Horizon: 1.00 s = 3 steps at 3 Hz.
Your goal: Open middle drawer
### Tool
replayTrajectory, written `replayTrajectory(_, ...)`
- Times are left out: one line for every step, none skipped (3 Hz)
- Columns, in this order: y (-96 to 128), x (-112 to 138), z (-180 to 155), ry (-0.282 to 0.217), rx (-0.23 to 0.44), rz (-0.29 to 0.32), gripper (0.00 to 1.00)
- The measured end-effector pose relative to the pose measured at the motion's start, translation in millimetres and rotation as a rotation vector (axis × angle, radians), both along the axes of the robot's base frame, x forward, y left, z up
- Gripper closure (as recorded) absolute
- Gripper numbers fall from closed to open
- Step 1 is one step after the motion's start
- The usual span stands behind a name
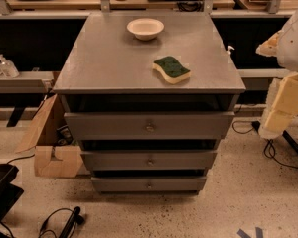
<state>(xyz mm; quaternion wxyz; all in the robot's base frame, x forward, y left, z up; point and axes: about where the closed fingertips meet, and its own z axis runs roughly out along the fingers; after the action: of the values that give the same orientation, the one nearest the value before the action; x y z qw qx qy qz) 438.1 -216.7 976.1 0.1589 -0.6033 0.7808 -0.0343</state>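
The middle drawer (149,160) lies well left of the right-edge gripper (277,119), whose grip I cannot tell.

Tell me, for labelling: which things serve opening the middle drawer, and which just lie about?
Job: middle drawer, knob; gripper not in view, only the arm at the right edge.
Lying about: bowl, sponge on the cabinet top; cardboard on the floor.

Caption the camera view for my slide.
Grey cabinet with bowl and sponge on top, middle drawer shut, robot's tool at the right edge, away from the knob.
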Motion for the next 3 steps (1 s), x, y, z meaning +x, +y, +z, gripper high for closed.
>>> replayTrajectory(1,0,1,-0.010,0.000,-0.001,0.00)
replayTrajectory(16,-1,-32,-0.036,0.042,0.010,0.00)
replayTrajectory(23,-9,-88,-0.055,0.070,0.056,0.00)
